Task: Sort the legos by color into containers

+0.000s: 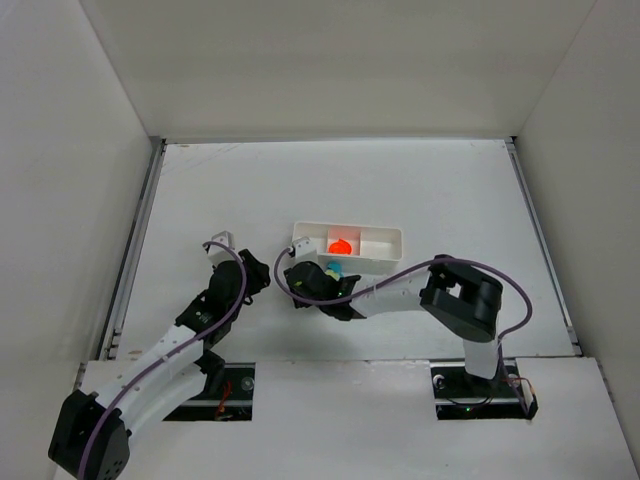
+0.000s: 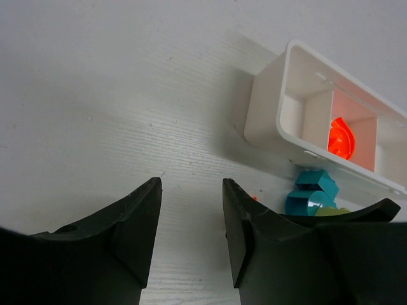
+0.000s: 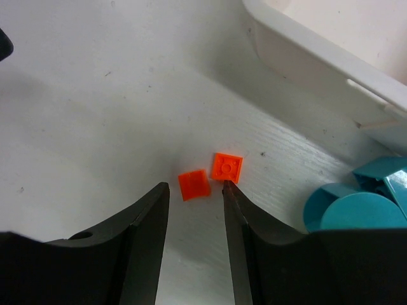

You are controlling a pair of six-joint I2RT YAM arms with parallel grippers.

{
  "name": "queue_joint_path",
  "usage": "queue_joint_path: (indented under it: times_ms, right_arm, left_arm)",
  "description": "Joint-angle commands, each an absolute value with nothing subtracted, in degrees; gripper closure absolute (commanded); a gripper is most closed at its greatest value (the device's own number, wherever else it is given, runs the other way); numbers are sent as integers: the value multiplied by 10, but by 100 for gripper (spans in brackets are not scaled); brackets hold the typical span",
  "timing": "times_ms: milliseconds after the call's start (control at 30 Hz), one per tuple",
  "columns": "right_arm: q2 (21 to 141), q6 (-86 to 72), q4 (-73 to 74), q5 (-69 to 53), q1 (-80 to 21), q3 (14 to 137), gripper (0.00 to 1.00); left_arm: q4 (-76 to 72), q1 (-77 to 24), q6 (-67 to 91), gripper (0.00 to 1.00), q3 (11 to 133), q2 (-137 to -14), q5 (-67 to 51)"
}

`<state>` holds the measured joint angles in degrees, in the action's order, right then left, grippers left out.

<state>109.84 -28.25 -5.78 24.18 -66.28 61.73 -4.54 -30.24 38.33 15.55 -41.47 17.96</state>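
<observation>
The white tray (image 1: 385, 238) lies mid-table, with an orange-red lego (image 1: 340, 245) in its middle compartment; it also shows in the left wrist view (image 2: 340, 136). Two flat orange-red legos (image 3: 193, 184) (image 3: 227, 167) lie on the table just ahead of my right gripper (image 3: 195, 187), which is open and empty, low over them. Cyan-blue legos (image 3: 356, 213) (image 2: 315, 190) sit by the tray's near wall (image 3: 318, 60), with a yellow-green lego (image 2: 331, 211) beside them. My left gripper (image 2: 191, 184) is open and empty over bare table, left of the tray (image 2: 270, 108).
The two grippers (image 1: 262, 272) (image 1: 297, 277) are close together at the tray's near left corner. The right arm (image 1: 460, 295) lies across the table in front of the tray. White walls enclose the table on three sides.
</observation>
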Motion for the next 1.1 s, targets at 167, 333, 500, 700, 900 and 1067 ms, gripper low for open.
queue_joint_path:
  times_ms: [167, 333, 500, 700, 900, 1067]
  right_arm:
    - [1117, -273, -57, 253, -662, 652, 63]
    - [1113, -272, -56, 262, -664, 649, 77]
    - [1052, -269, -62, 264, -668, 635, 80]
    - [921, -250, -79, 262, -646, 586, 79]
    - [855, -234, -84, 255, -544, 533, 77]
    - [874, -233, -90, 240, -486, 524, 78]
  left_arm:
    - [-67, -294, 386, 59, 156, -403, 178]
    - [-61, -275, 391, 60, 151, -385, 178]
    - [-49, -260, 399, 60, 155, -366, 177]
    - [-59, -300, 395, 61, 172, -421, 167]
    - [-70, -365, 395, 62, 194, -481, 178]
    - [-74, -418, 388, 62, 221, -536, 206]
